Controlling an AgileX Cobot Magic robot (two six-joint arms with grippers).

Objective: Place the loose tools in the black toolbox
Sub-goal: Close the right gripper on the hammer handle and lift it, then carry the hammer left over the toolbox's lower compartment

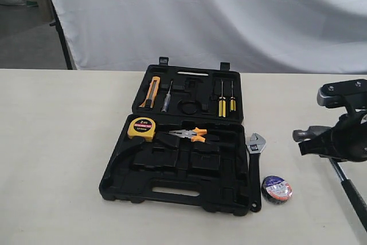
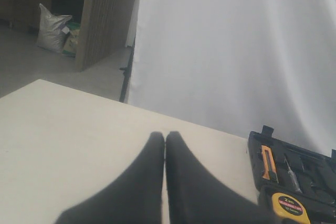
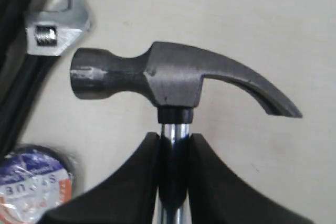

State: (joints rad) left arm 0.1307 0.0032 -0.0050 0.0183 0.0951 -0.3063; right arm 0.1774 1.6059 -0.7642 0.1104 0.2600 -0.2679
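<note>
The black toolbox (image 1: 172, 190) lies open at the table's middle. Its right neighbour is the black adjustable wrench (image 1: 255, 167), silver jaw pointing away, and the black tape roll (image 1: 276, 189) lies just right of the wrench handle. My right gripper (image 3: 173, 140) is shut on the silver shaft of the claw hammer (image 3: 173, 77), just below its dark head. In the exterior view the hammer (image 1: 344, 182) is at the far right, under the right gripper (image 1: 338, 142). My left gripper (image 2: 165, 139) is shut and empty above bare table left of the box.
The toolbox (image 2: 294, 182) holds a yellow tape measure (image 1: 142, 128), orange-handled pliers (image 1: 189, 135), an orange knife (image 1: 151, 92) and screwdrivers (image 1: 225, 98). A long curved recess along the box's left and front stands empty. A white cloth hangs behind the table.
</note>
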